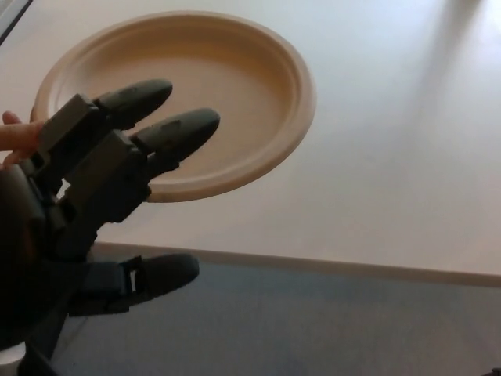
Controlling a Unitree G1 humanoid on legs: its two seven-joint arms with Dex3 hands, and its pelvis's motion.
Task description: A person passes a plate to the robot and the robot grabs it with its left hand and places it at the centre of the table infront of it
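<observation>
A beige round plate hangs in the air over the table's near left part. A person's hand pinches its left rim. My left hand has risen in front of the plate's near-left rim and is open. Its two fingers lie over the plate's near edge, and the thumb sits well below it. Nothing is held in it. Whether the fingers touch the plate I cannot tell. My right hand does not show.
The pale table fills most of the view, and its front edge runs across the lower part. Grey floor lies below that edge. A dark strip shows at the top left corner.
</observation>
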